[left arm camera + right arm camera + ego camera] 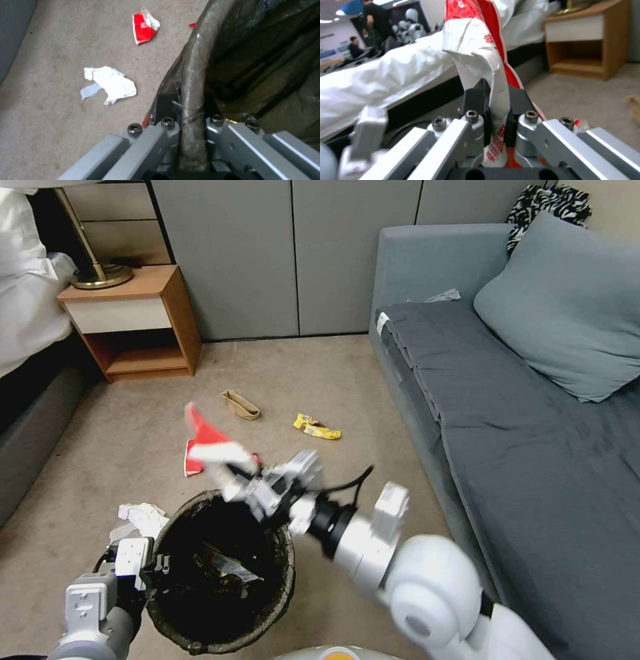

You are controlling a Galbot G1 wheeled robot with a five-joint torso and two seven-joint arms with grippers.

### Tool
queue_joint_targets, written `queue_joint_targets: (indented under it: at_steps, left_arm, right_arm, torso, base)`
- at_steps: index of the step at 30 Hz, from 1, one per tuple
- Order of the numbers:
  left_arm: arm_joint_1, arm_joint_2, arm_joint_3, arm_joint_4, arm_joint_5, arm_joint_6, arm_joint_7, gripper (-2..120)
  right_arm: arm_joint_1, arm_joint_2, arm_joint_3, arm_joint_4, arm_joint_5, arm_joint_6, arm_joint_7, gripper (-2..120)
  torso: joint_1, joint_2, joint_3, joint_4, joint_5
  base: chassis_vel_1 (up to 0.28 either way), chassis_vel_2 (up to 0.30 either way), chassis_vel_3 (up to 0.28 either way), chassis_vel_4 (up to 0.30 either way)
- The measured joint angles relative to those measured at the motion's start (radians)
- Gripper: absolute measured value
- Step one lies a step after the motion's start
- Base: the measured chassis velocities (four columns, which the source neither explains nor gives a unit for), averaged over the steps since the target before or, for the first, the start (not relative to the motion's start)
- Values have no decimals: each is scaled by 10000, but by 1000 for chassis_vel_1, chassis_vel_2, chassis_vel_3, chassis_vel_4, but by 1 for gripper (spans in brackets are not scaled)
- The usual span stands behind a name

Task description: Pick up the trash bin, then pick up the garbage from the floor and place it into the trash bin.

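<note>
Right gripper (233,473) clamped on a red-and-white packet (213,443), held above the far rim of the trash bin (280,587), the packet sticking up and leftward, past the rim rather than over the opening. Seen close from the right wrist, black pads (475,100) pinching a narrow fold of the crinkled packet (476,45), most of it flopping free above. Left gripper (155,570) at the near left, shut on the bin's rim, a finger on each side of the bag-lined edge (191,100), holding the bin steady on the carpet. Likely trouble: packet let go while leaning past the far rim, falling back to the floor; or the thin fold slipping out early; or the long packet catching on the rim and hanging over it. Also a one-sided hold on the rim, so a knock from the right arm could tip or twist the bin. Inside the bin, dark liner and some crumpled shiny scraps (223,567) at the bottom, kind hard to tell. On the floor: another red packet (192,460) just beyond the bin, white crumpled paper (143,515) to its left, brown paper bag (241,405) and yellow wrapper (316,427) farther off.
</note>
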Motion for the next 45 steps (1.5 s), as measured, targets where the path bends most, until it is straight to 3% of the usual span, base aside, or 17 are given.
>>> queue_joint_targets:
  at_steps: [3, 13, 14, 16, 20, 24, 36, 45]
  left_arm:
    - [-12, -17, 6, 0, 1, 5, 0, 1]
    - [-46, -83, 26, 0, 2, 13, -1, 1]
    - [-46, -88, 23, 0, -1, 17, 0, 1]
    - [-46, -89, 18, 0, -4, 18, 0, 1]
    - [-18, -98, 5, 0, -18, 27, 0, 1]
    - [-9, -98, 1, 0, -29, 32, 0, 1]
    - [-8, -63, 8, 0, -53, 47, 8, 1]
    - [-23, 33, 47, 0, -71, 52, 14, 1]
  right_arm:
    - [-35, -60, -440, -141, -101, -93, 46, 5]
    - [106, -132, -570, -267, -35, -875, 93, 8]
    - [122, -122, -625, -321, -35, -942, 133, 17]
    - [122, -113, -663, -351, -41, -958, 161, 19]
    - [61, -58, -835, -456, -71, -970, 314, 39]
    - [5, -72, -842, -464, -93, -968, 320, 51]
    - [-484, -454, -283, -297, -244, -453, 277, 95]
    - [-1545, -762, 1256, 644, -250, 232, -132, 100]
  torso:
    - [0, -1, 0, 0, 1]
    - [1, 0, 0, 0, 1]
    - [0, 0, 1, 0, 1]
    - [0, 0, 0, 0, 0]
    - [0, 0, 0, 0, 1]
    - [0, 0, 0, 0, 1]
    - [0, 0, 0, 0, 2]
    - [1, -1, 0, 0, 3]
  base:
    - [0, 0, 0, 0]
    - [0, 0, 0, 0]
    - [0, 0, 0, 0]
    - [0, 0, 0, 0]
    - [0, 0, 0, 0]
    - [0, 0, 0, 0]
    - [0, 0, 0, 0]
    - [0, 0, 0, 0]
